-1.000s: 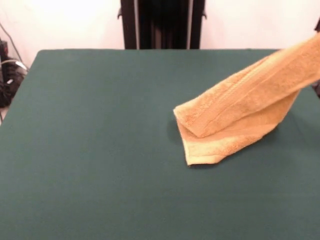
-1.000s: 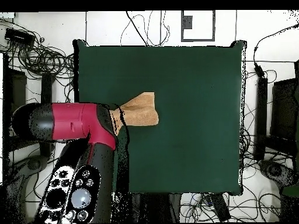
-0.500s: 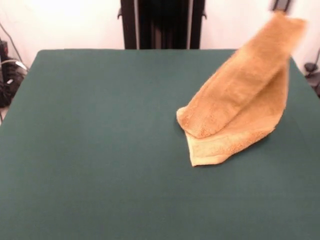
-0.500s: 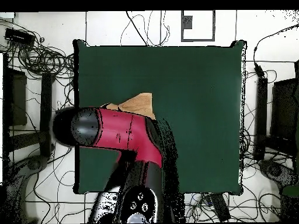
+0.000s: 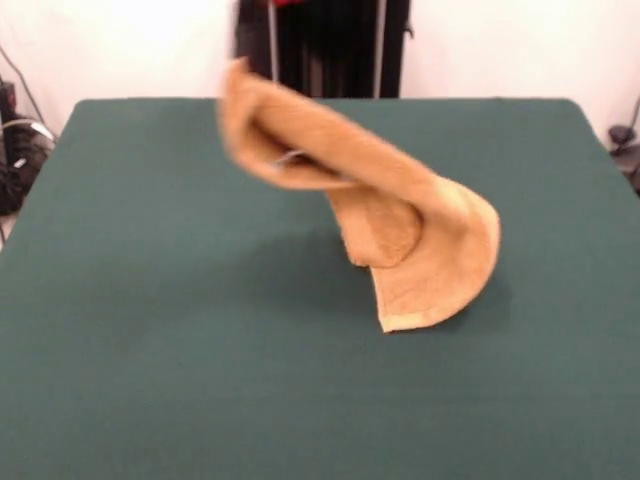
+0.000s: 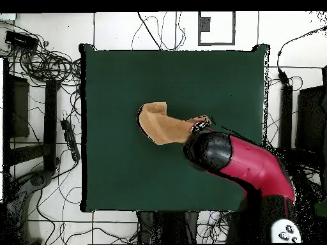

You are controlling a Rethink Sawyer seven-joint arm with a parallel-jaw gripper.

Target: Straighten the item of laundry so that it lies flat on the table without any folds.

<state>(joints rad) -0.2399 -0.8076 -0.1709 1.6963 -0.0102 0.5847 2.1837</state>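
The item of laundry, an orange-tan towel, arches up from the green table. Its lower end rests right of centre. Its upper end is raised in the air toward the back left and is blurred, with a small white tag showing under the arch. In the overhead view the towel runs from mid-table to the black and red arm. My gripper sits under the arm's head at the towel's raised end, shut on it and mostly hidden.
Cables and dark stands lie on the floor around the table. The black pedestal stands behind the table's far edge.
The arm has swung across the table, carrying the towel's raised end from one side to the other. The towel now arches over itself; its lower end has stayed put.
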